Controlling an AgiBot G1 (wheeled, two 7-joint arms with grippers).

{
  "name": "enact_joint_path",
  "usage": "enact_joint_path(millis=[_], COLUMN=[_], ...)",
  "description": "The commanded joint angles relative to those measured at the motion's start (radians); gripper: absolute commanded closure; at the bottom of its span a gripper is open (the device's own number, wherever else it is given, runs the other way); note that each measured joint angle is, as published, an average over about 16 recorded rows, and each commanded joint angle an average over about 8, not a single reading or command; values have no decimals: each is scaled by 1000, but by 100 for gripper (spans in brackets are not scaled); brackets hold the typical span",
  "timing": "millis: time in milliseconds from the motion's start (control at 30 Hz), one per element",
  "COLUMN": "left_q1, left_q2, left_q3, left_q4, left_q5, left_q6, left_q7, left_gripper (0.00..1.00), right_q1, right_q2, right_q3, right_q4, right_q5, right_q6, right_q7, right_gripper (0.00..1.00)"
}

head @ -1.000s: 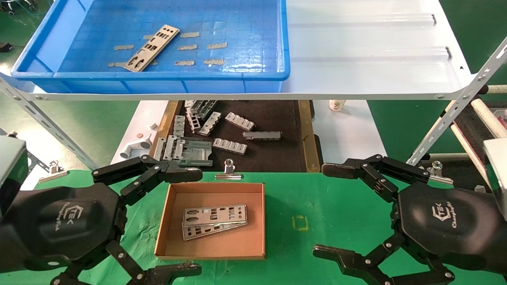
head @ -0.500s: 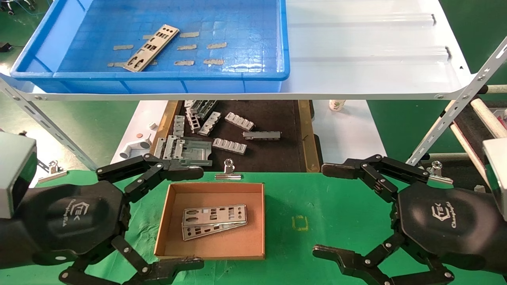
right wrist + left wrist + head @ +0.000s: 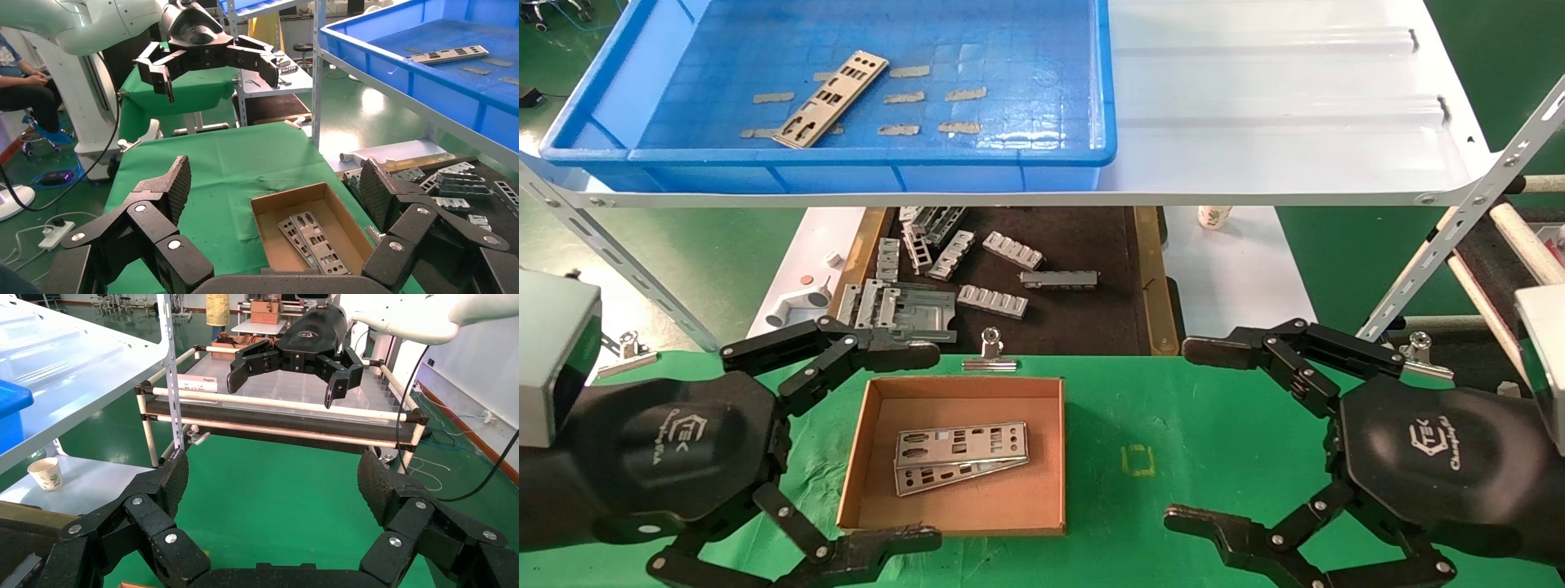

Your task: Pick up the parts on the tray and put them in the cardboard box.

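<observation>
White shelf [image 3: 1279, 106] spans the far side, carrying the blue tray [image 3: 601, 90] on its left half. One silver part [image 3: 831, 99] lies diagonally on the tray floor among beige tape scraps [image 3: 964, 94], well apart from both grippers. Green table [image 3: 1189, 441] fills the near side. Left gripper [image 3: 911, 445] hovers over the table at the left edge of the cardboard box [image 3: 1050, 457], fingers spread wide, holding nothing; one finger sits by the box's far left corner, the other by its near left corner. Right gripper [image 3: 1193, 433] hovers right of the box, near but apart from it, fingers also spread wide and empty. Two parts [image 3: 960, 456] lie overlapping inside the box, one slightly skewed over the other, between the two grippers and closer to the left one. Below the shelf, a dark surface [image 3: 1083, 318] holds grey ribbed blocks [image 3: 993, 300]. A binder clip [image 3: 990, 353] sits at the table's far edge, just beyond the box.

Right wrist view shows the box [image 3: 269, 205] and its two plates [image 3: 312, 236] beyond its own open fingers, the left gripper [image 3: 214, 67] farther off, the tray [image 3: 428, 79] with its plate [image 3: 450, 55], and a seated person [image 3: 24, 92] not seen from the head. Left wrist view misses the box contents; it shows the right gripper [image 3: 284, 380] open, and a paper cup [image 3: 46, 473].
</observation>
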Motion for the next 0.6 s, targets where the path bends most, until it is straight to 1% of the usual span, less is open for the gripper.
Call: enact_joint_path(millis=[33,600], left_q1=[0,-1], left_q2=[0,1], left_q3=[0,2], left_q4=[1,2], left_q5=[0,2], left_q6=[0,-1], left_q7=[0,1], left_gripper=[0,0], right_q1=[0,0], right_q2=[0,0], right_q3=[0,0], right_q4=[0,0], right_q5=[0,0], right_q6=[0,0], right_q7=[0,0], right_gripper=[0,0])
